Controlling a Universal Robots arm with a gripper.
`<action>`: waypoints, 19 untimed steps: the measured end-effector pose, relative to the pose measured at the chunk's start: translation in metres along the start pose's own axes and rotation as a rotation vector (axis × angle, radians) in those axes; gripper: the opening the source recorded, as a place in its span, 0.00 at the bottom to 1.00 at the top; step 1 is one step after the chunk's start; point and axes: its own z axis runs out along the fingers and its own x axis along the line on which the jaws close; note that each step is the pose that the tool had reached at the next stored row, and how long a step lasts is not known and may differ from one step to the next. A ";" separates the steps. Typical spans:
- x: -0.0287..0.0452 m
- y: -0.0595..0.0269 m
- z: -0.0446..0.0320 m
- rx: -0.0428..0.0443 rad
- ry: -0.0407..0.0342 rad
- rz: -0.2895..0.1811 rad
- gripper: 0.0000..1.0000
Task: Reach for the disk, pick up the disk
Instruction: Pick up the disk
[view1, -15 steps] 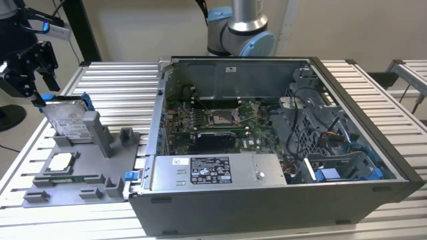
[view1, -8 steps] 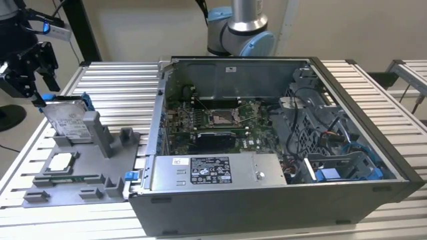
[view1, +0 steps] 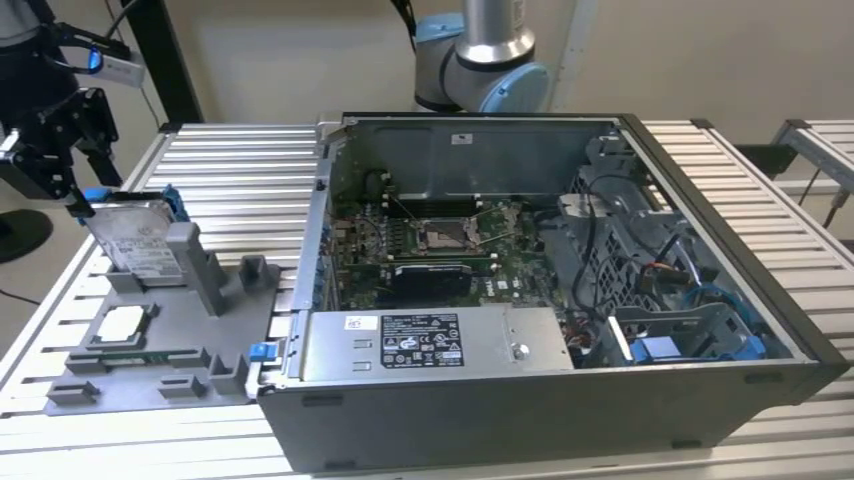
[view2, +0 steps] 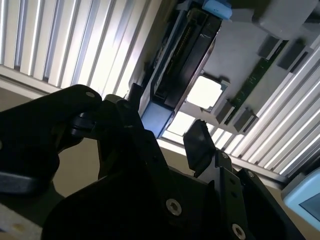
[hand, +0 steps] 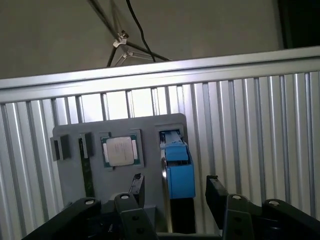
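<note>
The disk (view1: 138, 245) is a silver-grey hard drive with a white label and a bright blue bracket. It stands on edge, leaning in a slot of the grey fixture plate (view1: 147, 375) at the exterior view's left. My black gripper (view1: 83, 190) hovers at the disk's upper far end, open. In the first wrist view the disk (hand: 177, 172) appears edge-on between the two fingers of the gripper (hand: 175, 189), with a gap on each side. The second wrist view has the blue end of the disk (view2: 155, 120) just in front of the gripper (view2: 165, 125).
A small square silver chip (view1: 123, 322) lies in the fixture beside the disk. An open computer case (view1: 534, 250) with a grey stickered box (view1: 427, 340) takes up the middle of the slatted metal table (view1: 227, 170). The arm's base (view1: 481, 60) stands behind it.
</note>
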 end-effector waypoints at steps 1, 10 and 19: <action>0.0000 -0.0001 0.0015 0.0000 0.0000 0.000 1.00; 0.0000 -0.0010 0.0176 -0.0001 0.0000 0.000 1.00; -0.0003 -0.0009 0.0339 -0.0002 0.0000 -0.017 1.00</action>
